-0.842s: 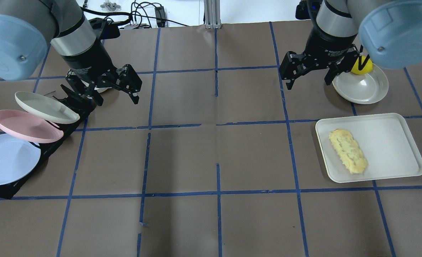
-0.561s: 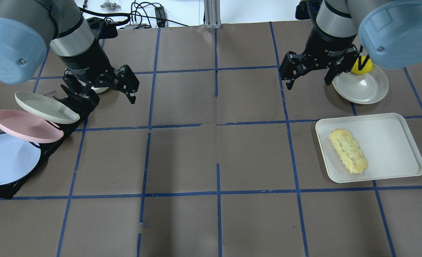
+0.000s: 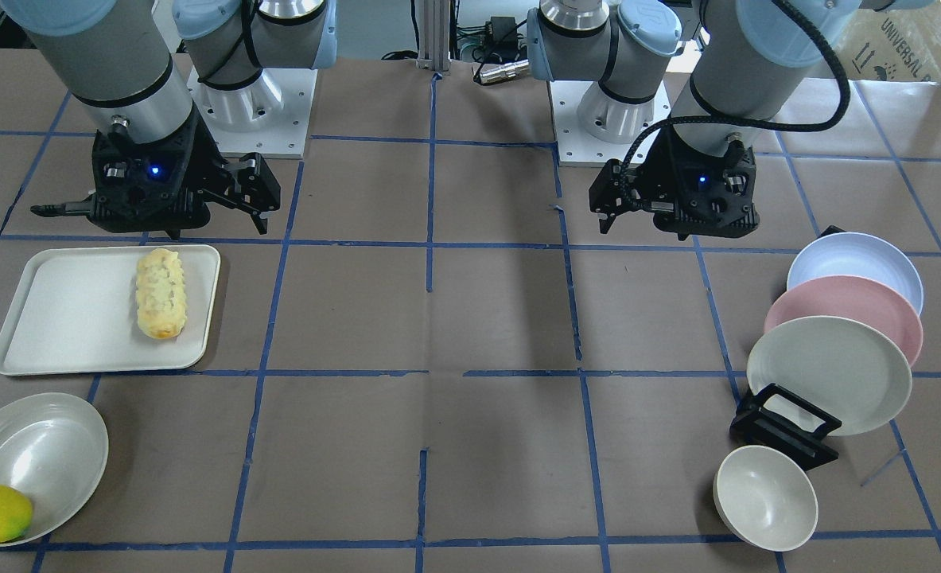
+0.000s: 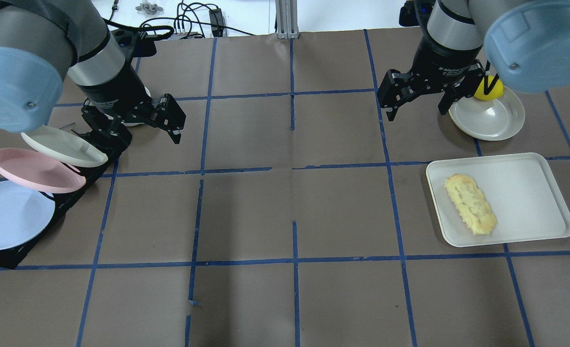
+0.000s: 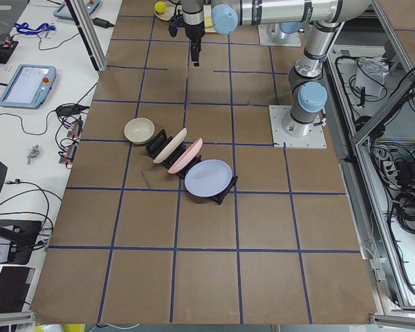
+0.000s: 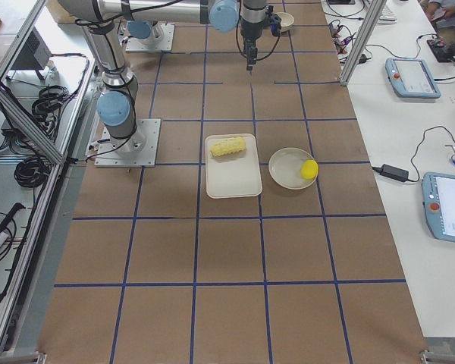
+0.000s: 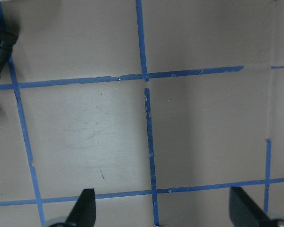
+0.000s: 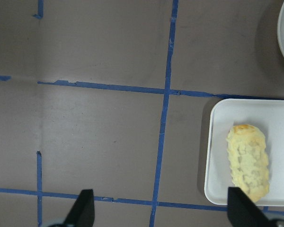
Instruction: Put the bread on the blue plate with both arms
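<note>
The bread (image 4: 470, 204), a knobbly pale yellow loaf, lies on the left part of a white tray (image 4: 530, 193); it also shows in the right wrist view (image 8: 248, 161). The blue plate (image 4: 10, 214) leans in a black rack (image 4: 5, 255) at the table's left edge, nearest of three plates. My left gripper (image 4: 140, 135) is open and empty, hovering beside the rack's far end. My right gripper (image 4: 417, 113) is open and empty, hovering beyond the tray's far left corner.
A pink plate (image 4: 36, 169) and an off-white plate (image 4: 63, 144) lean in the same rack behind the blue one. A shallow white dish (image 4: 489, 118) holds a lemon (image 4: 488, 88) beyond the tray. A small bowl (image 3: 764, 497) lies past the rack.
My left gripper has shifted slightly to the left and nearer, still open. My right gripper has barely moved. The bread and plates have not moved.
</note>
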Robot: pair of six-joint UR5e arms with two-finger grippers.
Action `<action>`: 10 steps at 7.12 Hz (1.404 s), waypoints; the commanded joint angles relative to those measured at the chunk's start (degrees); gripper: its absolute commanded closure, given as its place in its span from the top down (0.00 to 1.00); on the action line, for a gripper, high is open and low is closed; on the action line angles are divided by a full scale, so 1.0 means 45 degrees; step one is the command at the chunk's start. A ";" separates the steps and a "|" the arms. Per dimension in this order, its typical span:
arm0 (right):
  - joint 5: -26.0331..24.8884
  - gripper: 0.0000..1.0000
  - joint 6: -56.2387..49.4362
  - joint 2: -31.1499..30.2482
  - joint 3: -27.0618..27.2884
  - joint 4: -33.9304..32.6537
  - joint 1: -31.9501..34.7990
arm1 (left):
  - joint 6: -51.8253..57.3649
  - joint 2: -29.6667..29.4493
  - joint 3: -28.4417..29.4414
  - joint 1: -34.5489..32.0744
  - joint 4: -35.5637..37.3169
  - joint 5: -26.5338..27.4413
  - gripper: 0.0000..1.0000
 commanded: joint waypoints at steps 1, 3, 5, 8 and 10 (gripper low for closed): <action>-0.0006 1.00 -0.0015 0.0007 0.0000 -0.0011 -0.0027 | 0.1456 0.0458 0.0481 0.1206 -0.0292 0.0659 1.00; -0.0006 1.00 0.0005 0.0007 0.0019 -0.0011 -0.0027 | 0.4628 0.1026 0.0618 0.4086 -0.0607 0.1165 1.00; -0.0006 1.00 -0.0015 0.0007 0.0020 -0.0011 -0.0047 | 0.8846 0.0738 0.0618 0.7504 -0.0587 0.1031 0.98; -0.0026 1.00 -0.0015 0.0007 0.0039 0.0008 -0.0047 | 1.3542 -0.0800 0.0715 1.0797 0.0325 0.0233 0.98; -0.0006 1.00 0.0005 0.0007 0.0272 -0.0050 -0.0047 | 1.5399 -0.3098 0.1822 1.1773 0.0643 0.0172 0.98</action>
